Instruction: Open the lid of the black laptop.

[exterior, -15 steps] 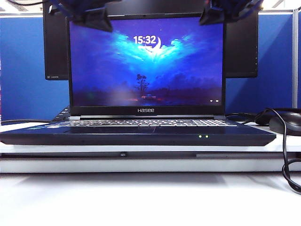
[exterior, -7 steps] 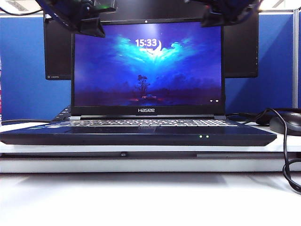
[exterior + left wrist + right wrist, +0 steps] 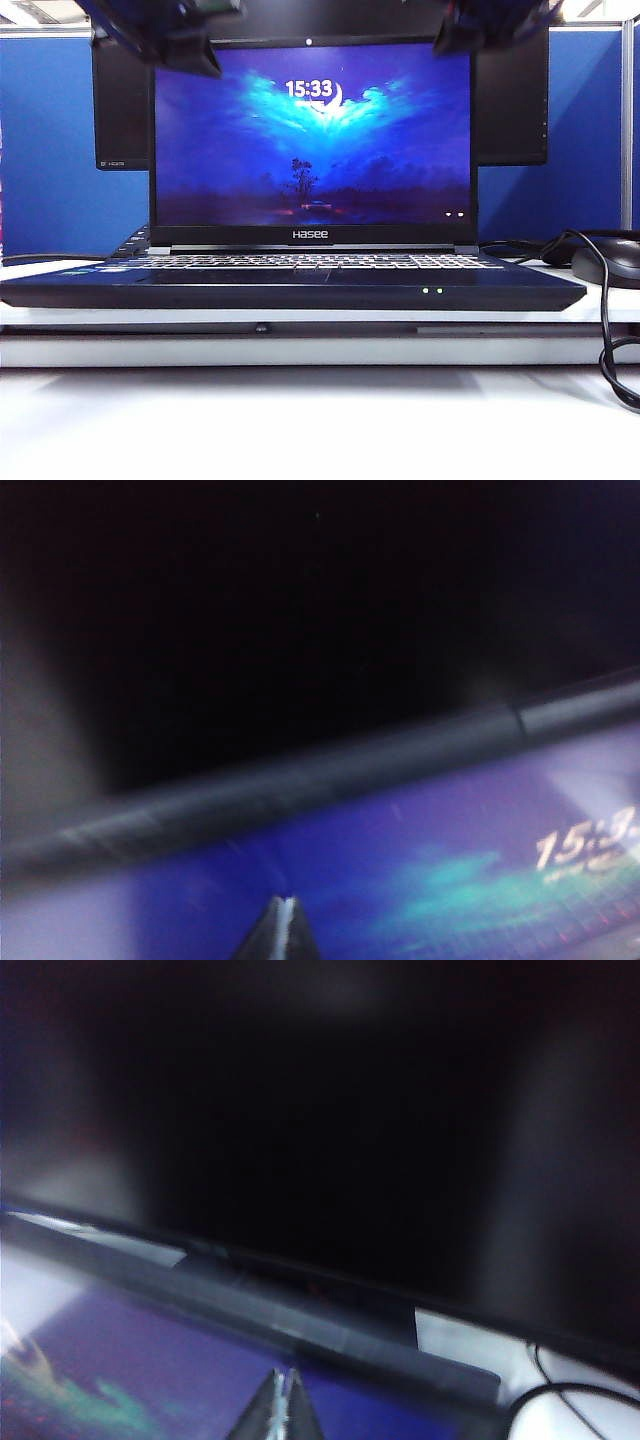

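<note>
Both closed grippers, left gripper (image 3: 283, 920) and right gripper (image 3: 285, 1392), hover above the upright lid (image 3: 312, 135).

White table (image 3: 300, 420) under black laptop (image 3: 300, 285)

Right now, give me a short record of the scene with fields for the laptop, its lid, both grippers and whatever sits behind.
laptop: black laptop on the white table, screen lit
lid: lid raised, about upright
left gripper: left gripper shut, at the lid's top left corner in the exterior view
right gripper: right gripper shut, at the lid's top right corner
behind: dark monitor
right side: black mouse with cable
</note>
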Available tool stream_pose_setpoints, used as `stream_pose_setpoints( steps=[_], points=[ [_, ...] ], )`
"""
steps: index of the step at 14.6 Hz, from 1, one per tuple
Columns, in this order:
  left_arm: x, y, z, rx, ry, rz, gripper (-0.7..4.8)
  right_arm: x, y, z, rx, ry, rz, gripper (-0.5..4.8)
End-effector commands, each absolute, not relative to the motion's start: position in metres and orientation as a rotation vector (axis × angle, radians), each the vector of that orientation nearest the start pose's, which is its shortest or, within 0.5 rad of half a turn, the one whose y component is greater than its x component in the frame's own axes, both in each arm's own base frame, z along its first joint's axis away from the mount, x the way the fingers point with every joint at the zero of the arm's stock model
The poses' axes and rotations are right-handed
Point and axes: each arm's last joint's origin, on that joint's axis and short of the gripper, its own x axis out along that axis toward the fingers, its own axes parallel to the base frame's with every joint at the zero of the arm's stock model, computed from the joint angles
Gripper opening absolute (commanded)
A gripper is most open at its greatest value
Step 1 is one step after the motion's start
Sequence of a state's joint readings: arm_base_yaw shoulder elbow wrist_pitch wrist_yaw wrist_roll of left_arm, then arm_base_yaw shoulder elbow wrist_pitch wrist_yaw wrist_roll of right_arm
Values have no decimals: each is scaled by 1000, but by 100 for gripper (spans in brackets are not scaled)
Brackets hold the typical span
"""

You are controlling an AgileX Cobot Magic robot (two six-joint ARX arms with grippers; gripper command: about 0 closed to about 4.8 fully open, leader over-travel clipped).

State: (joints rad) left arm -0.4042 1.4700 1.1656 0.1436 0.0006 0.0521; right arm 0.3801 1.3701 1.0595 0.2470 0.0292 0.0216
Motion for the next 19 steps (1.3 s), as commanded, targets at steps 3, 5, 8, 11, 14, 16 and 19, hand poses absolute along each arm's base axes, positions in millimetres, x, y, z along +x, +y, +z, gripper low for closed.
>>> stream_pose_setpoints(
  steps=[3, 5, 8, 11, 14, 16, 19],
  points=[
    [282, -121, 358, 81, 195, -444, -6, 264, 105, 355, -4, 131, 352, -1],
    [270, -117, 362, 86, 228, -453, -6, 249, 98, 360, -16, 178, 339, -1],
    [246, -106, 379, 85, 218, -425, -6, 213, 83, 380, -20, 160, 325, -1],
    [208, -89, 401, 77, 172, -423, -6, 163, 64, 403, 1, 80, 327, -1],
    [168, -73, 404, 19, 143, -429, -6, 113, 45, 409, 22, 7, 341, -1],
    [141, -61, 397, -13, 123, -428, -6, 81, 32, 401, 71, -58, 342, -1],
    [95, -42, 379, -110, 44, -433, -6, 44, 17, 379, 95, -108, 340, -1]
  ],
)
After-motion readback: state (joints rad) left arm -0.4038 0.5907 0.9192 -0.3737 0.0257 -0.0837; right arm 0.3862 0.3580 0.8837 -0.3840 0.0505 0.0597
